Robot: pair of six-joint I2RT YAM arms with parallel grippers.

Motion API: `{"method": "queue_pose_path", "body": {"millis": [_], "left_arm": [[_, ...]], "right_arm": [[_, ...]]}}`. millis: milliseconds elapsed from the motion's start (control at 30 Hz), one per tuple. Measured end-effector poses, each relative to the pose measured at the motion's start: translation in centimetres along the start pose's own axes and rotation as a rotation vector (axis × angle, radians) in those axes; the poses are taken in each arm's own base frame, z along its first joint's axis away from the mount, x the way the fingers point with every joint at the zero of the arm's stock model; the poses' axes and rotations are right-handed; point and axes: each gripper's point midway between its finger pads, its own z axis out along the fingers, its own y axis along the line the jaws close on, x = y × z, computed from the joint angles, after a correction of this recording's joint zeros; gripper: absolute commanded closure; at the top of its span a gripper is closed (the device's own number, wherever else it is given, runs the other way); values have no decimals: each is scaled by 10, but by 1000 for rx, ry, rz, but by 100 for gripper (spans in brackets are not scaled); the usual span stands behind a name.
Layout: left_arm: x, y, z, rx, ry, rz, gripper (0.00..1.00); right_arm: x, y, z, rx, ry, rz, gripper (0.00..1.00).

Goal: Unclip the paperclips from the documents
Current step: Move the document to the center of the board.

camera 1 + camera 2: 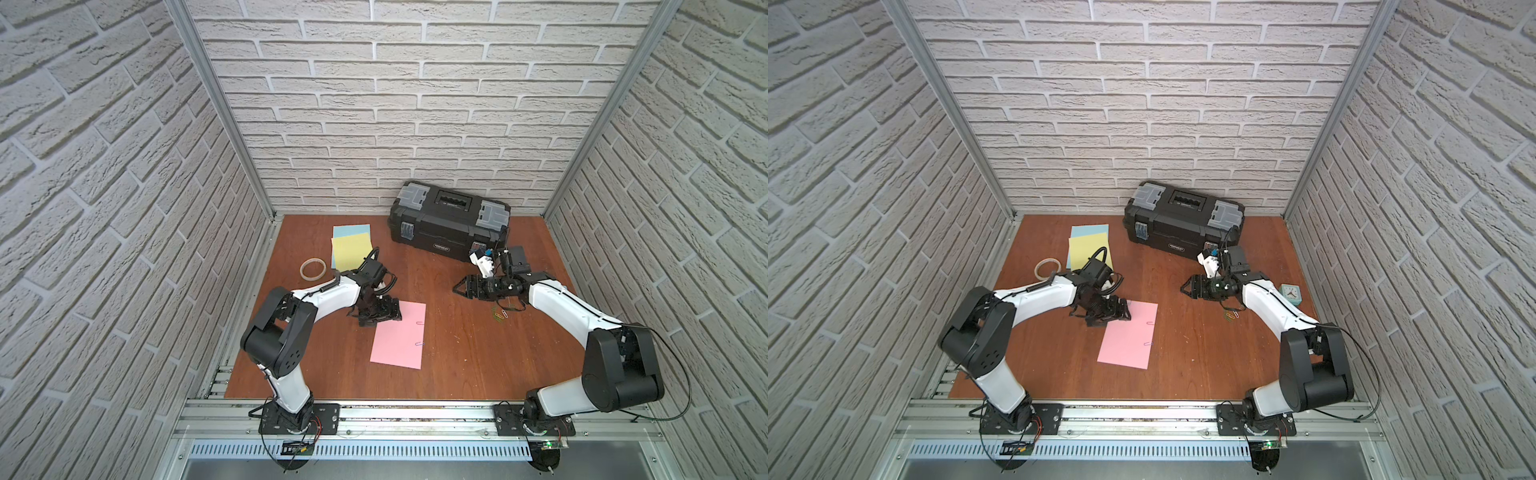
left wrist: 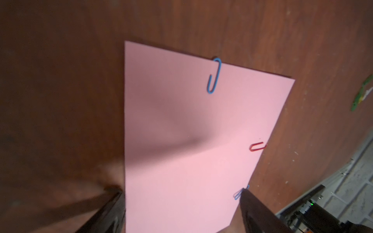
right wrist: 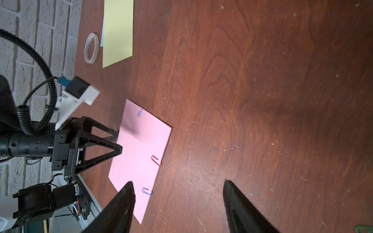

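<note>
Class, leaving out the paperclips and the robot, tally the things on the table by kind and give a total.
Paper sheets: 3, yellow sheet, pink sheet, light blue sheet
Tape roll: 1
Toolbox: 1
Clock: 1
Total: 6

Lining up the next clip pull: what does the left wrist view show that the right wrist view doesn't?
Left wrist only: a small green indicator light. Right wrist only: the yellow paper sheet and the round pale tape roll. Both: the pink paper sheet carrying two blue wire paperclips and one red wire paperclip.
</note>
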Motion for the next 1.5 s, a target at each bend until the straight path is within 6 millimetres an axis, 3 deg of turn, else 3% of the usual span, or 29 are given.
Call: {"method": "queue_pose_path", "body": {"millis": [133,233,467,700,967,1100,1500], "left_arm": [[-1,-27,11,58,51,39,12],[3,-37,15,85,77,55,12],[13,-40,16,130,95,64,12],[19,-41,16,158,97,71,12],[23,-41,15,174,97,75,11],[25,-39,14,175,94,72,12],[24,-19,7,105,57,41,13]], "right_arm": [[3,5,-2,-7,-6,-8,30],[16,6,3,-10,17,5,30],[76,11,36,-18,157,42,30],[102,9,71,-5,261,58,30],[76,25,96,-31,232,15,30],[73,31,102,-38,232,1,30],[70,26,81,42,232,-34,29]]}}
